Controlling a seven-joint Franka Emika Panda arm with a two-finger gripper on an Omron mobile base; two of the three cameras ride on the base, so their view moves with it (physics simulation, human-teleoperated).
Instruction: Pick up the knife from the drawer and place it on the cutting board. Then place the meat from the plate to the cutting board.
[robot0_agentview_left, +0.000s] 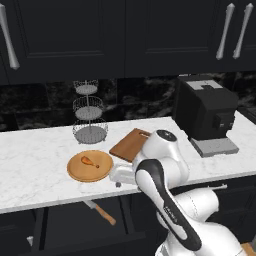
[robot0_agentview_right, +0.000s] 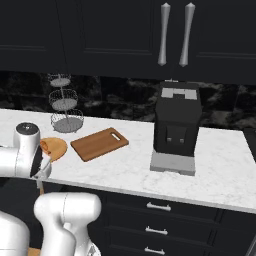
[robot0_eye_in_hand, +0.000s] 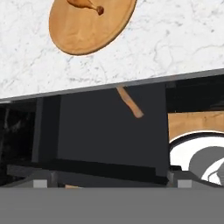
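Knife (robot0_agentview_left: 100, 212): lies in the open drawer (robot0_agentview_left: 70, 225) below the desk's front edge, long axis slanted, brown handle toward the drawer front, blade running back under the desk (robot0_agentview_left: 35, 165). Hand view: handle (robot0_eye_in_hand: 129, 102) ahead of and below the tool, roughly centred; I judge a straight descent is needed.

Tool (robot0_agentview_left: 118, 184): poised over the desk's front edge, just above the drawer; its fingers are spread.

Plate (robot0_agentview_left: 90, 166) with meat (robot0_agentview_left: 89, 161): near the front edge. Cutting board (robot0_agentview_left: 131, 145): just beside the plate, farther back.
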